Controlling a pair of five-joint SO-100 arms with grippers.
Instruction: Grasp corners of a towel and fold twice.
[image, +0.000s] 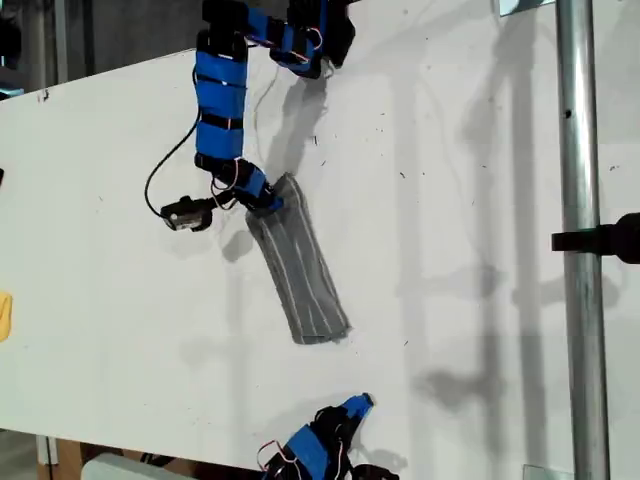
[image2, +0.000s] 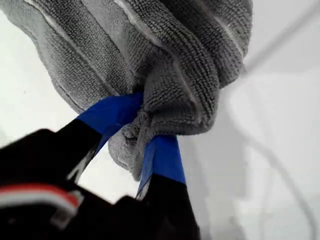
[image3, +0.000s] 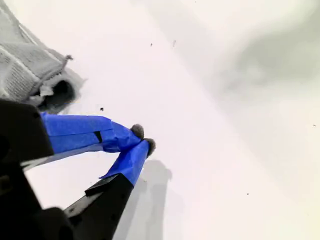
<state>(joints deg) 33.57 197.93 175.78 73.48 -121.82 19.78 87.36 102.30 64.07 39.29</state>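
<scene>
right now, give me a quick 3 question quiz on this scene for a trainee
1. True or false: my first gripper is shut on the towel.
2. What does my second gripper hold? A) a towel corner B) nothing C) a cable
3. Fill in: in the exterior view the towel lies as a long folded ____ on the white table.

Key: 1 true; 2 B, its jaws are closed on nothing, apart from the towel; 3 strip.

Bright, even light washes the white surface (image: 480, 200), casting soft grey shadows, while both wrist views blur close up.
</scene>
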